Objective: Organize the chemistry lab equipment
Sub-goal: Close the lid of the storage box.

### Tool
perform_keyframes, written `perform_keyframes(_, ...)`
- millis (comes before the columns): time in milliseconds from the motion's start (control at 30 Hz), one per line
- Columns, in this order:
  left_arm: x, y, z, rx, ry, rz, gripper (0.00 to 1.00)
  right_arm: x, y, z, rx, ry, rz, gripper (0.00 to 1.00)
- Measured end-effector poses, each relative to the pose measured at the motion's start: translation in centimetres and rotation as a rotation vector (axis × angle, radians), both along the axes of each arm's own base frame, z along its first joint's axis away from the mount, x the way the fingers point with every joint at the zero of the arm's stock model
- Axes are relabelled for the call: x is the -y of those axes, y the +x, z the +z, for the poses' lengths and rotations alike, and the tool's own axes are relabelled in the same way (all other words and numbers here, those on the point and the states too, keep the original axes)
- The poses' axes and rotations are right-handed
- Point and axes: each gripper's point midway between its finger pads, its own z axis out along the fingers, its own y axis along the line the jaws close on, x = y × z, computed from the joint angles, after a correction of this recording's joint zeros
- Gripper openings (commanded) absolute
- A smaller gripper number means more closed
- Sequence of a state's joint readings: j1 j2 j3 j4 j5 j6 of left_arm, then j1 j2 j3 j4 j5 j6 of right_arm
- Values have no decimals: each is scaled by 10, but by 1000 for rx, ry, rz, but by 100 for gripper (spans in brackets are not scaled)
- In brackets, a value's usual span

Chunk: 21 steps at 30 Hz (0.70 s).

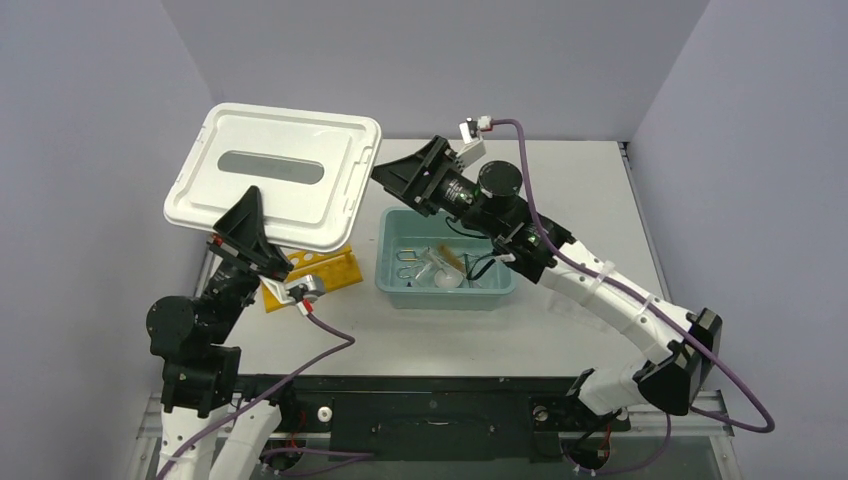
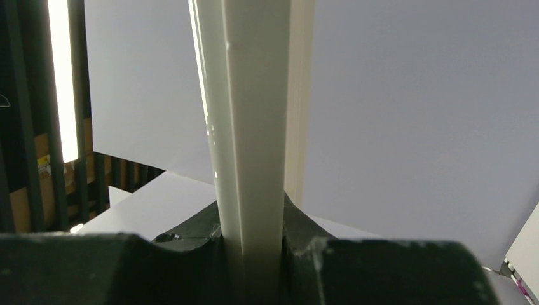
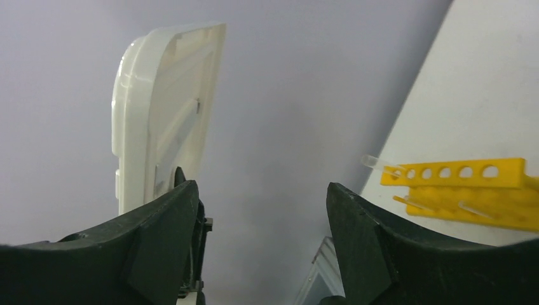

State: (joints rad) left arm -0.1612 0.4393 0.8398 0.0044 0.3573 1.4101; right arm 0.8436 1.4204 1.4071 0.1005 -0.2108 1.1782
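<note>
Left hand [image 1: 252, 205] clamps the raised white lid [image 1: 275, 170] over the yellow rack [image 1: 335, 268] at the desk's [image 1: 600, 200] left edge; right hand [image 1: 403, 165] gapes above the tub [image 1: 445, 297].

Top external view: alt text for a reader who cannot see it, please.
The left gripper, shut on the near edge of a white lid, holds it above the table's back left, while the open right gripper points toward the lid's right edge. Below sit an open teal tub holding small lab items and a yellow holed rack.
</note>
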Motion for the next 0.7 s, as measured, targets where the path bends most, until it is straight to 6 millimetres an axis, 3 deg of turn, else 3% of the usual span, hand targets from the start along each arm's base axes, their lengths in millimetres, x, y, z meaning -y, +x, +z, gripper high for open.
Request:
perform_keyframes(200, -3, 6, -5, -3, 1, 23, 14, 44, 5, -22, -41, -76, -168, 67)
perform_keyframes(367, -2, 11, -17, -20, 17, 28, 14, 67, 1, -7, -6, -40, -245, 69)
perform_keyframes(433, -2, 13, -19, -22, 24, 31, 14, 64, -3, 4, 18, -10, -232, 69)
perform_keyframes(533, -2, 13, -19, -17, 33, 34, 14, 45, -9, 17, 43, 22, -175, 69)
perform_keyframes(700, -2, 12, -19, -8, 50, 41, 14, 1, -18, 6, 35, 21, -63, 68)
